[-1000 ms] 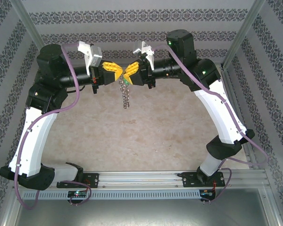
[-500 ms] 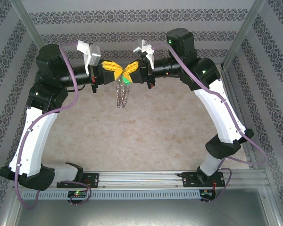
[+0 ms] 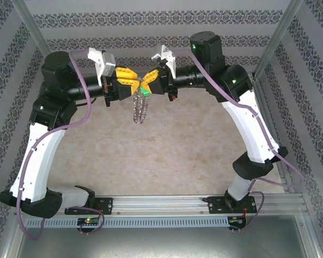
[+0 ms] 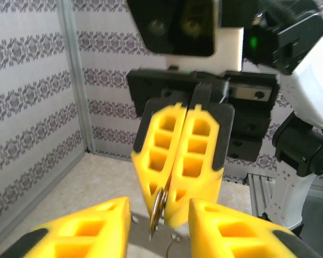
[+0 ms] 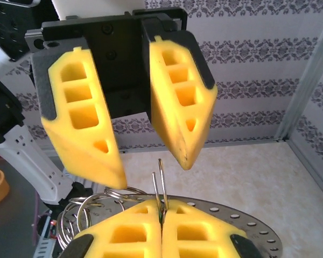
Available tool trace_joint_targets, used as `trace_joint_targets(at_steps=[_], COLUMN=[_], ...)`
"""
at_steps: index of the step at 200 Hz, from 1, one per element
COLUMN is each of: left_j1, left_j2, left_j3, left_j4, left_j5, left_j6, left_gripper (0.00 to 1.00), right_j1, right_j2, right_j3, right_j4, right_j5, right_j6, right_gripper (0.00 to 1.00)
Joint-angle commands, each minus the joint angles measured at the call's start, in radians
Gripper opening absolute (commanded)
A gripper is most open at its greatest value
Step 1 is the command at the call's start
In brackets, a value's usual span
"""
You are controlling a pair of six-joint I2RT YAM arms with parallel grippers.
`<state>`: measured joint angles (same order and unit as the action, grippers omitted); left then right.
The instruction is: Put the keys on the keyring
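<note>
Both grippers meet in mid-air above the back of the table. My right gripper [image 3: 151,81] [image 5: 161,208] is shut on the key [image 3: 144,91], whose green head shows as a sliver between the pads, with a thin wire split ring [image 5: 160,185] sticking out of them. The keyring [image 3: 140,110], a flat dark-grey disc with small silvery pieces along its edge [image 5: 250,224], hangs below the grippers. My left gripper [image 3: 130,78] [image 5: 151,171] faces the right one, open, its fingertips either side of the split ring without touching it.
Several loose wire rings [image 5: 83,212] bunch at the disc's left side. The beige tabletop [image 3: 167,145] lies well below. Patterned walls and metal frame posts [image 3: 274,37] close in the back and sides.
Both grippers have stayed almost where they were. The hanging keyring has swung a little left and turned from a narrow dangling shape to a wider one.
</note>
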<state>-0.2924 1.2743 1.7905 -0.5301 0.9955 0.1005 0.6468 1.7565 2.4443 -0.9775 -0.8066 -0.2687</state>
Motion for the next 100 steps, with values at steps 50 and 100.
trace_joint_targets(at_steps=[50,100], left_j1=[-0.018,-0.061], left_j2=[0.012,0.045], left_j3=[0.138,0.216], left_j4=[-0.325,-0.457], left_j5=[-0.193,-0.243], left_j6=[0.286,0.373], left_gripper=[0.42,0.39], right_j1=[0.068,0.074], right_j2=[0.106,0.129], right_j3=[0.191,0.213], right_j4=[-0.274,-0.289], right_j5=[0.235,0.265], right_j6=[-0.192,-0.202], right_gripper=[0.00,0.00])
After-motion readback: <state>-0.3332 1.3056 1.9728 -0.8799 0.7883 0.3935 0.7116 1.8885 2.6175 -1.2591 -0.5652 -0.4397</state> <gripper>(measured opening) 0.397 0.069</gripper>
